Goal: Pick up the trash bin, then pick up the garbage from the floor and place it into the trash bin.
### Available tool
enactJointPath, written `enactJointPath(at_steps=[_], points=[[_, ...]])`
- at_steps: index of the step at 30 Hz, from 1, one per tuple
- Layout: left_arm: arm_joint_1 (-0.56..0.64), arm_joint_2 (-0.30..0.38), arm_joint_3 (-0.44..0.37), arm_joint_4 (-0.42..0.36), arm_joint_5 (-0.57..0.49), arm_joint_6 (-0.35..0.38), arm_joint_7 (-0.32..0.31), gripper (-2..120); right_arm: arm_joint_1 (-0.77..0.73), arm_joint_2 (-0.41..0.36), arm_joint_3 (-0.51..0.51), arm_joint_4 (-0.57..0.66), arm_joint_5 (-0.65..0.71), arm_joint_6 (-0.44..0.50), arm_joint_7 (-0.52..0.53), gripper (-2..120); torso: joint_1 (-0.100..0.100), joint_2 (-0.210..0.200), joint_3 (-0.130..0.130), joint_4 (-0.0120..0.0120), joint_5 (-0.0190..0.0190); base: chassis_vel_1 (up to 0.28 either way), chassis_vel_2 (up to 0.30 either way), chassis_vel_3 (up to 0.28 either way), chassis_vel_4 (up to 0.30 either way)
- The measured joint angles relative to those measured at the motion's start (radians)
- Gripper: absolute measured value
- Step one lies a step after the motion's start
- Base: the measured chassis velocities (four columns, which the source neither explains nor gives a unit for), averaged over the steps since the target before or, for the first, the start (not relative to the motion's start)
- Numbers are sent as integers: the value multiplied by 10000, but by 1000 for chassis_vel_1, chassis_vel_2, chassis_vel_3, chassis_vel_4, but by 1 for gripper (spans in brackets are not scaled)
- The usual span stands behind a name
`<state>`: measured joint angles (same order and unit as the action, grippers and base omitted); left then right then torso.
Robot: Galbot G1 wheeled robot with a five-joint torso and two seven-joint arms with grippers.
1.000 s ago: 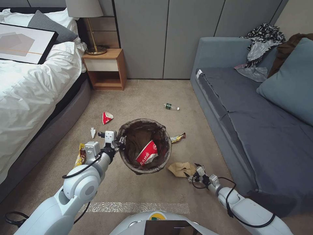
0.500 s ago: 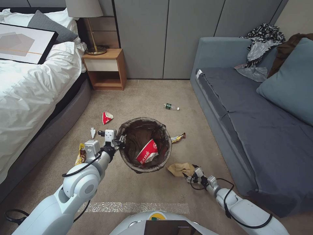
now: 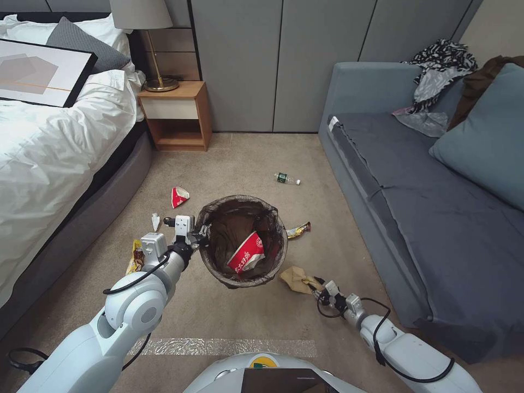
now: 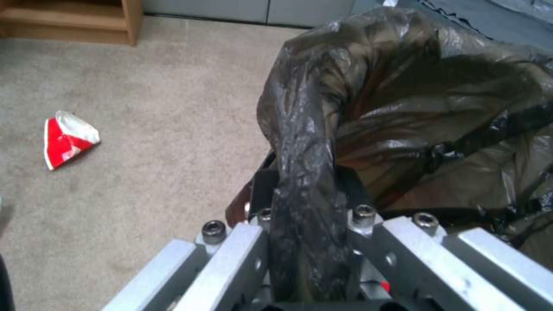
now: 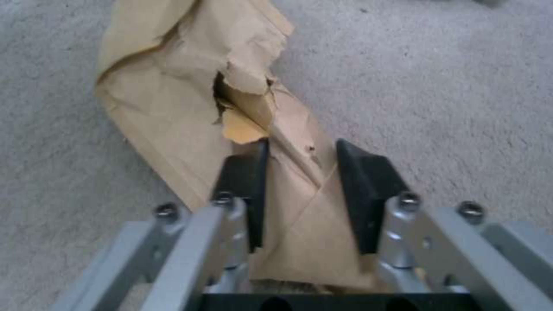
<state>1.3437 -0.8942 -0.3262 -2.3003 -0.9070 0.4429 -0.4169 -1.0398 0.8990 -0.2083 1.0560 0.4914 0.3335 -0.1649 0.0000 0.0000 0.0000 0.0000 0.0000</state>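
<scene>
- We hold the round dark trash bin lined with a dark brown-black plastic bag (image 3: 242,241) lifted in front of us, between the white-sheeted bed (image 3: 49,147) and the blue-grey fabric sofa (image 3: 431,191); a crumpled red-and-white paper cup (image 3: 246,253) lies inside it.
- Our left gripper (image 3: 192,237) is clamped on the bin's rim, bag fold pinched between its fingers (image 4: 262,196). The left wrist view shows that pinch up close, which the head view does not.
- Our right gripper (image 3: 318,288) is low at the carpet, on the near edge of the torn brown paper bag (image 3: 297,278), just beside the bin. The right wrist view shows its black pads (image 5: 248,190) apart, one either side of a raised paper fold (image 5: 297,172), not yet closed; from the head view we cannot tell this.
- We judge the main risk is the thin, already ripped paper tearing or slipping free if the pads close on a loose flap alone.
- A second risk: the bin hangs from a rim pinch through slick plastic, so it could tilt or slide.
- Still on the carpet: a red-and-white scrap (image 3: 179,196), a green-labelled clear bottle (image 3: 286,178), a gold wrapper (image 3: 298,230), a yellow wrapper (image 3: 134,257), a white tissue (image 3: 155,221).
</scene>
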Motion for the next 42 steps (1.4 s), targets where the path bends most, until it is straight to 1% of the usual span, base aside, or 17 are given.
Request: enactJointPath(at_steps=[3,4,7,15,19,25,29,31,32,34,36,39,42], points=[[-1,2,0,-2,-1,-2,0,5,-3,0,3,4,-1,2,2,14,0,0,0,0,0,0,0,0,0],[-1,2,0,-2,-1,-2,0,5,-3,0,3,4,-1,2,2,14,0,0,0,0,0,0,0,0,0],[-1,3,0,-5,-1,-4,0,5,-5,-1,3,7,-2,2,6,0,0,0,0,1,0,0,0,0,0],[-1,3,1,-6,-1,-5,0,5,-6,-4,4,12,-1,2,10,0,0,0,0,0,0,0,0,0,0],[-307,42,98,11,-204,-5,-57,5,-6,11,5,23,-39,-40,17,0,0,0,0,-4,-1,0,0,0,0],[-391,53,127,27,-260,-4,-90,5,-47,-3,68,208,-57,-90,127,0,0,0,1,-1,1,0,0,0,0],[-406,85,144,36,-269,0,-102,5,-179,-72,287,676,-41,-162,268,0,0,0,2,0,0,0,0,0,0],[-401,114,174,75,-268,2,-103,5,-344,-160,531,1250,19,-293,447,0,0,0,1,0,2,0,0,0,0],[-401,114,174,75,-268,2,-103,5,-344,-160,531,1250,19,-293,447,0,0,0,1,0,2,0,0,0,0],[-400,123,205,100,-259,5,-106,5,-487,-268,807,1851,129,-434,667,0,0,0,1,0,0,0,0,0,0],[-399,124,215,100,-258,7,-106,5,-528,-300,887,2026,154,-463,720,0,0,0,1,0,0,0,0,0,0],[-382,126,260,116,-246,13,-108,5,-789,-510,1423,2927,322,-618,1008,0,0,0,1,0,1,0,0,0,0],[-371,128,273,117,-241,14,-108,5,-892,-595,1651,3267,394,-670,1093,0,0,0,0,-1,-1,0,0,0,0]])
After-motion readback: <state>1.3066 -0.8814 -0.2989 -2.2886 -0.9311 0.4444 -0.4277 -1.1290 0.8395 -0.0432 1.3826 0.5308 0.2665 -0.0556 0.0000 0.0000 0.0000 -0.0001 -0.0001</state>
